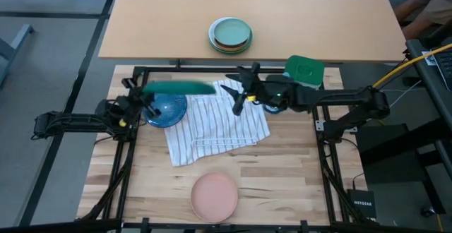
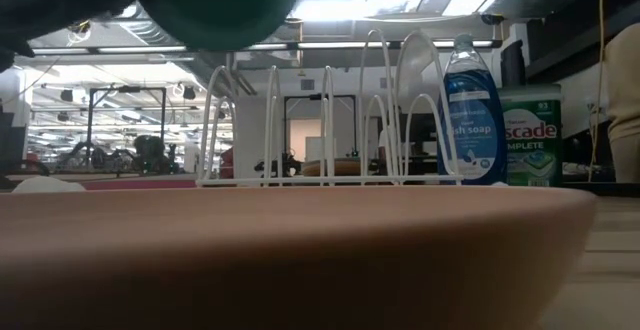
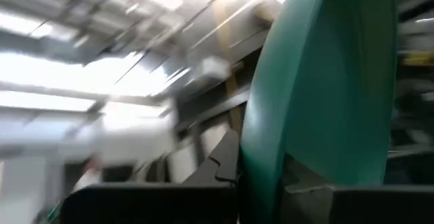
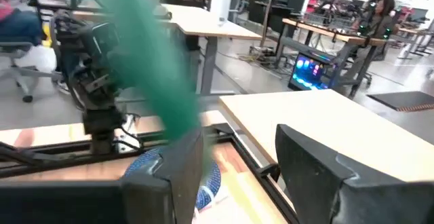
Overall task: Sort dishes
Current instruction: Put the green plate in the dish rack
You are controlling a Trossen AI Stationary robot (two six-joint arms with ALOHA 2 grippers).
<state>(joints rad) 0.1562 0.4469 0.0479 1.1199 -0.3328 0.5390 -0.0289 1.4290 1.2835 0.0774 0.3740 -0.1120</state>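
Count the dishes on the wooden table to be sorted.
3: green plate held edge-on in the left hand, blue bowl below it beside the striped towel, pink plate near the front edge. Others may be hidden.

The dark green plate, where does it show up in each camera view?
High view: dark green plate edge-on, held by the left gripper above the blue bowl.
Low view: top left.
Left wrist view: right of centre.
Right wrist view: blurred, left.
Shared landmark: blue bowl.

A dark green plate (image 3: 325, 81) stands on edge between the left gripper's (image 3: 261, 176) two dark fingers (image 3: 220, 163), which clamp its rim. Behind it, blurred ceiling lights and beams.
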